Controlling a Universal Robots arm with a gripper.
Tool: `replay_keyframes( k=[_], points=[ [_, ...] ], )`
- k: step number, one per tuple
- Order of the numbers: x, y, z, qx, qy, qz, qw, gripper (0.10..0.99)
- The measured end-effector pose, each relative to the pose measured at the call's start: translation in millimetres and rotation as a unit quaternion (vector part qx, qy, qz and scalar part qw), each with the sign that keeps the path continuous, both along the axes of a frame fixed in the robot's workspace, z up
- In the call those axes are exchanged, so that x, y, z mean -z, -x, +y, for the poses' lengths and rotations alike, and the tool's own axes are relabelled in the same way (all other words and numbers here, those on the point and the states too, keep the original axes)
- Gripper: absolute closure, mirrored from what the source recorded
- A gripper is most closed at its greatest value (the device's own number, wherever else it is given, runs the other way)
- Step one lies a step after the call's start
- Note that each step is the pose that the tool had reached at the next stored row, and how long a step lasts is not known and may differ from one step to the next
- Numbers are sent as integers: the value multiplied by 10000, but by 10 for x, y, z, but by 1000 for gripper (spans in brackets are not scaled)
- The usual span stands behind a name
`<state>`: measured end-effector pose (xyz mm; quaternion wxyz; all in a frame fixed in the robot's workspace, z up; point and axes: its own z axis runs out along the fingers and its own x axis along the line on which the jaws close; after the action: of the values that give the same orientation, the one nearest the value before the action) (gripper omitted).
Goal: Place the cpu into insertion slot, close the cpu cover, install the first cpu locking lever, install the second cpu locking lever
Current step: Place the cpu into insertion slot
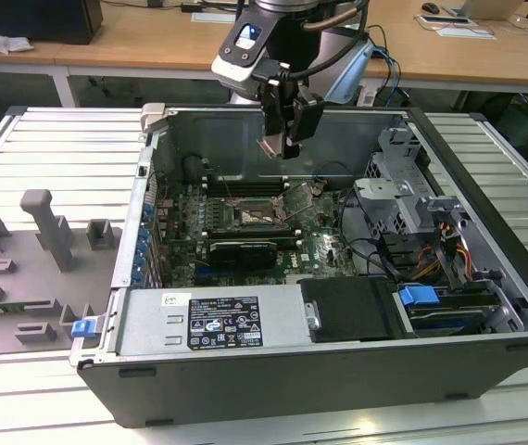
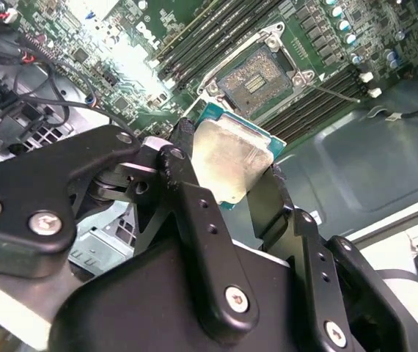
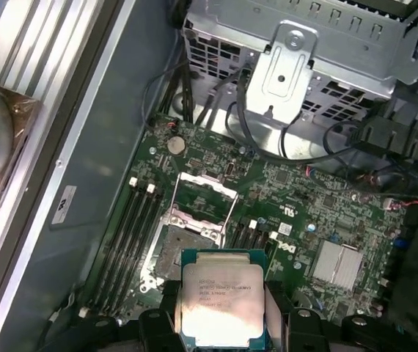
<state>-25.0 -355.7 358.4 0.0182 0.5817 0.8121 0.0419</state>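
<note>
Between the two black fingers (image 2: pixel 194 213) of the gripper (image 2: pixel 227 167) we see the cpu (image 2: pixel 229 158) pinched by opposite edges, its pale metal top turned toward the cameras in both wrist views. From the exterior view, the gripper (image 1: pixel 279 148) hangs from a wrist that reaches down from above into the opened computer case (image 1: pixel 273 371). It leans slightly and holds the chip (image 1: pixel 271 146) in the air, well apart from the green motherboard (image 1: pixel 324 250).

Below it we find the insertion slot (image 3: pixel 174 253), a dark square socket with its contacts bare. In the exterior view the slot (image 1: pixel 250 219) lies under the gripper and slightly toward the exterior view's left. The cpu cover (image 3: pixel 202 180) is swung open, its silver frame lifted on the hinged edge just beside the socket. Long black memory slots (image 3: pixel 132 235) flank the socket. A grey metal drive cage (image 3: pixel 304 44) with dark cables sits farther out, and the case rests on a ribbed metal table (image 1: pixel 51 148).
</note>
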Motion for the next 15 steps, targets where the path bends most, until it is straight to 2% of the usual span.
replay_keyframes(
  k=[3,15],
  points=[
    [6,0,0,85,1,1,10000,549],
    [20,0,-1,100,1,1,10000,549]
  ],
)
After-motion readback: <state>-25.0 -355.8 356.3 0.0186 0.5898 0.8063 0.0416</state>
